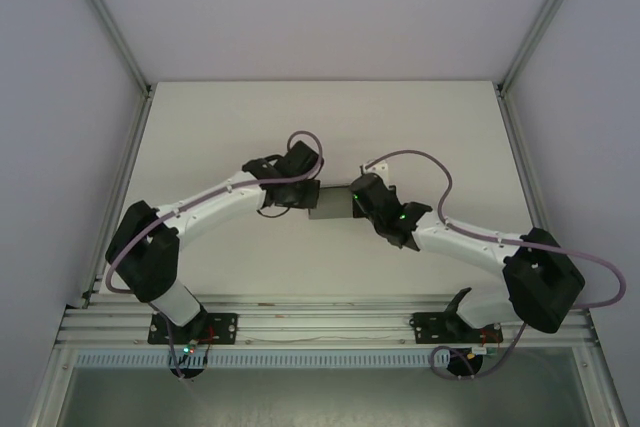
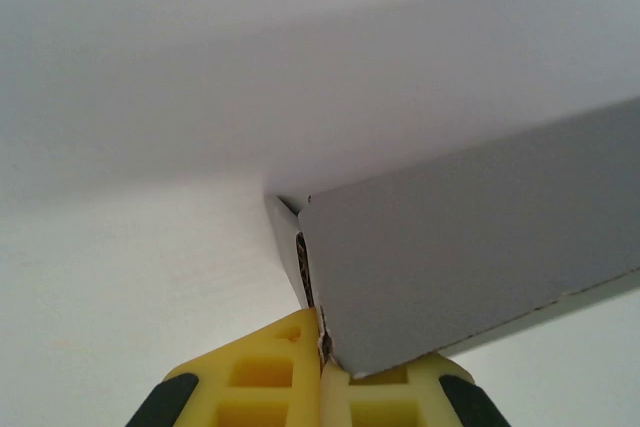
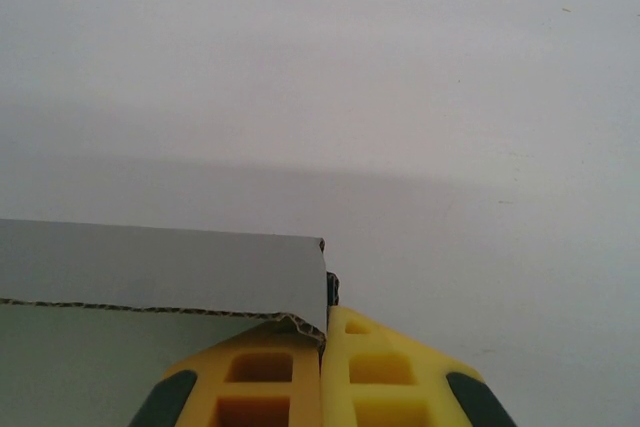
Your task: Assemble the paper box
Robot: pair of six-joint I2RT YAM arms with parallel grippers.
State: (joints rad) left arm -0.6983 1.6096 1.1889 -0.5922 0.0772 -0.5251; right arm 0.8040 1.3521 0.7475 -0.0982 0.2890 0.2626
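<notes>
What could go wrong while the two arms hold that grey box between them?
Slipping: the left pincer and the right pincer each seem to nip only a thin edge of the box near a corner, so it might slide free.
Tearing or creasing: the arms hold it from opposite ends, so uneven pulling or twisting could bend or rip the thin cardboard.

Left pincer [image 1: 311, 196], right pincer [image 1: 353, 204] flank paper box [image 1: 331, 203] above table [image 1: 250, 117].
</notes>
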